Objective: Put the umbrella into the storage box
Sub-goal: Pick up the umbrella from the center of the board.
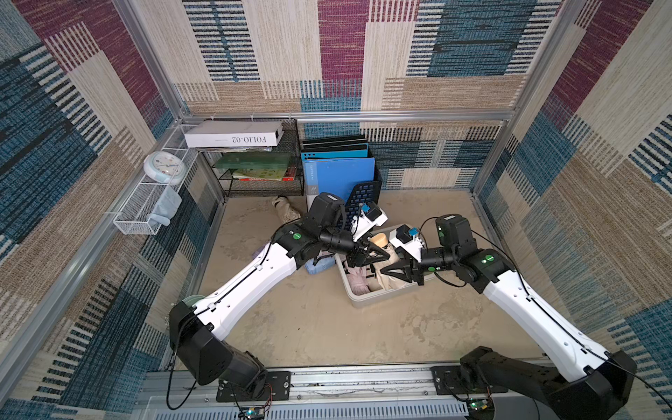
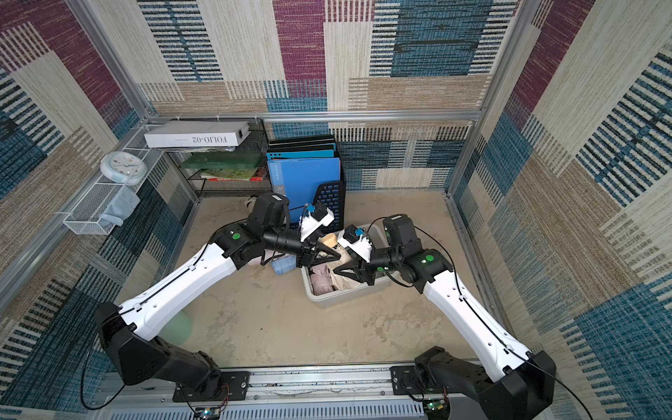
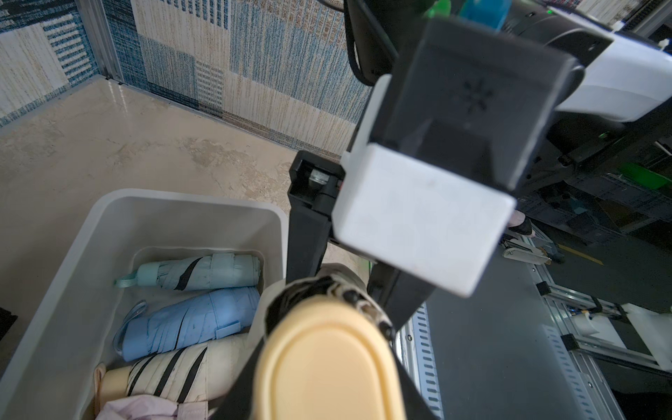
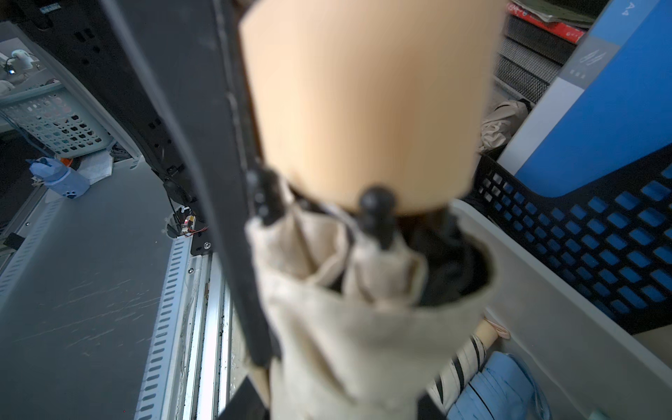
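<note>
— Umbrella [image 1: 380, 240]: where is it?
— Upright, handle up, its lower part inside the box [image 1: 367, 297], which sits on the bench right of centre.
— And the jaws?
— Left jaws pinch it just under the handle. Right jaws pinch its beige cloth lower down, from the right.
— Anything else in there?
— Folded umbrellas [image 3: 189, 320], lying flat.

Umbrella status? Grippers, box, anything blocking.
Both shut on the umbrella: left gripper below its handle, right gripper on its fabric. It stands upright over the storage box, not laid in. Other folded umbrellas crowd the box floor.
</note>
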Controlling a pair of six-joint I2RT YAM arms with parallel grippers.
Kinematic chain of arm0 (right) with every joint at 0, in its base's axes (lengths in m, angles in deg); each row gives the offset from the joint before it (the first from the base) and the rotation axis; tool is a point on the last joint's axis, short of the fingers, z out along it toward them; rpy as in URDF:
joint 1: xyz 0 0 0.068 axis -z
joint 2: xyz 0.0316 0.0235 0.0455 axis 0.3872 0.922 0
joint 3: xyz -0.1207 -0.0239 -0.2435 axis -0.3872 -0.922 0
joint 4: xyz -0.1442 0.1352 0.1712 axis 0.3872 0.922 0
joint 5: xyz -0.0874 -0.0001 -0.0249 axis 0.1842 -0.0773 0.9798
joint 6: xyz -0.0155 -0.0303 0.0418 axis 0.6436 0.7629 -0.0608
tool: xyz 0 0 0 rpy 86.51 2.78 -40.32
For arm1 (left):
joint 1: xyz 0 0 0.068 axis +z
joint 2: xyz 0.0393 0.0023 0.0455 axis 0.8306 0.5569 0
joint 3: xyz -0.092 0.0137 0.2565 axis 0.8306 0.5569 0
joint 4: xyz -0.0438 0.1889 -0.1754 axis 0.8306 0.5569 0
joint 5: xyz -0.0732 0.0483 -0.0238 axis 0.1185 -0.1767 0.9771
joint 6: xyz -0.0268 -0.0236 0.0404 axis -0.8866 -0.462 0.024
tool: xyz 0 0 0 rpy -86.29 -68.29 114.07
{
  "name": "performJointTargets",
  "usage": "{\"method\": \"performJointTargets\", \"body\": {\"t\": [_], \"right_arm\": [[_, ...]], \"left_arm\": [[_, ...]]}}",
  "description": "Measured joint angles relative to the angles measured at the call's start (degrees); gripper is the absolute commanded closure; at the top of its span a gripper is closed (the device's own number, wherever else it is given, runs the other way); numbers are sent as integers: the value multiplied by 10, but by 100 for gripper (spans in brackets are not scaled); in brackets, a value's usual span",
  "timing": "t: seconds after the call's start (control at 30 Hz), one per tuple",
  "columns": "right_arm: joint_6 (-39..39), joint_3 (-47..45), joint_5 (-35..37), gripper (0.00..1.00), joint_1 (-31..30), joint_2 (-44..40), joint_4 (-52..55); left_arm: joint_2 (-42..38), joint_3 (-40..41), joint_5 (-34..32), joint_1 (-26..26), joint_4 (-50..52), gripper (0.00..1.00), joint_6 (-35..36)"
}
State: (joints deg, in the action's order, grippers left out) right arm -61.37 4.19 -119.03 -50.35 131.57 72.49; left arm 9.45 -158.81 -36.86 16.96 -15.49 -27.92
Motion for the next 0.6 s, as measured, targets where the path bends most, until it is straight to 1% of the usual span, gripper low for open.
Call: {"method": "performJointTargets", "body": {"t": [0.03, 0.17, 0.2, 0.23, 0.4, 0.6], "right_arm": [[-3, -4, -2, 70, 0, -3, -6], [-28, -27, -11, 75, -1, -16, -38], [-39, -33, -14, 75, -1, -19, -45], [-50, -40, -13, 76, -2, -23, -47], [-117, -80, -14, 78, -2, -33, -64], [-188, -114, -10, 80, -2, -38, -104]], "left_arm": [[0, 0, 0, 0, 0, 84, -1], [-6, 4, -1, 0, -2, 38, -7], [-9, 7, -3, 0, -7, 13, -7], [-14, 12, -4, 0, -20, 1, -10], [-49, 38, -11, 0, -78, 1, -38], [-107, 96, -72, 0, -125, 1, -69]]}}
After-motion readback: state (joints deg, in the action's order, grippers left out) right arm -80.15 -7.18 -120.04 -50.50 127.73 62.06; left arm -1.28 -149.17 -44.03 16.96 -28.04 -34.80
